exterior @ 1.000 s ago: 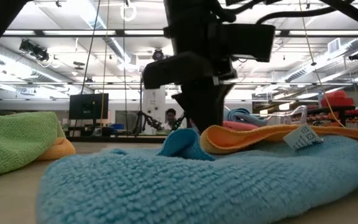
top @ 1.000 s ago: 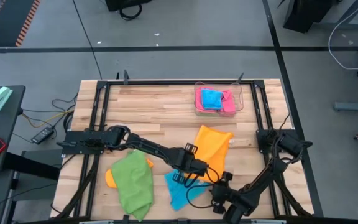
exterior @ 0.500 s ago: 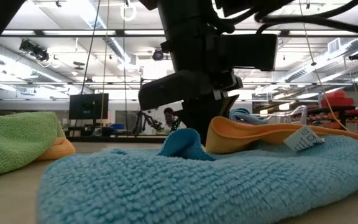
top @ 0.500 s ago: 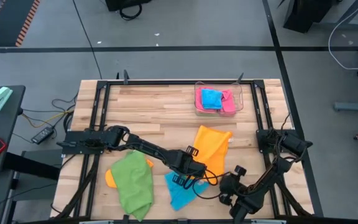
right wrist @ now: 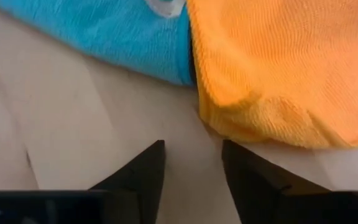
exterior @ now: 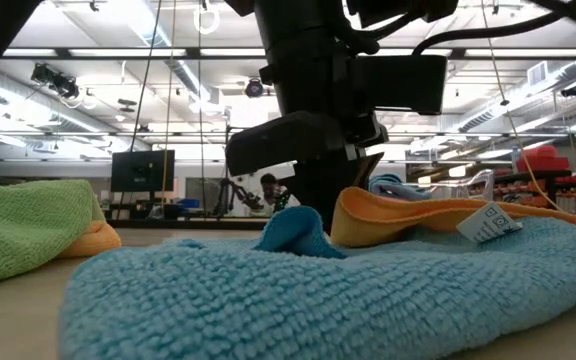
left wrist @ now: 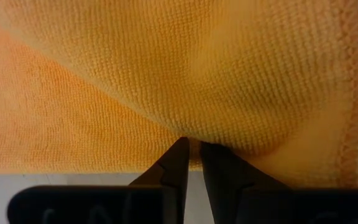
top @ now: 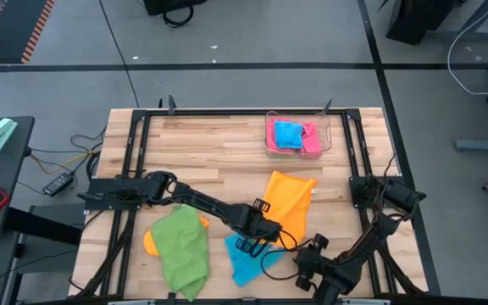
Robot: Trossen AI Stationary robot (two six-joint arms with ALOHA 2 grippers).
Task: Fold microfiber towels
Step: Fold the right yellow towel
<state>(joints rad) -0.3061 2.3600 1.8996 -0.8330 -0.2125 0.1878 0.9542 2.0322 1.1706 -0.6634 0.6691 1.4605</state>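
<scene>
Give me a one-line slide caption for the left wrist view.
Left end effector pinched shut on a fold of the orange microfiber towel, with the towel's stitched edge alongside.

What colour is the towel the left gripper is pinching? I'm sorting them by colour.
Orange towel, pinched by the left gripper; clearest in the left wrist view.

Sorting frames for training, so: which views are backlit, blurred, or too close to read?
Low view: left gripper a dark backlit silhouette, blue towel fills the foreground. Left wrist view: orange towel fills the frame. High view: evenly lit.
</scene>
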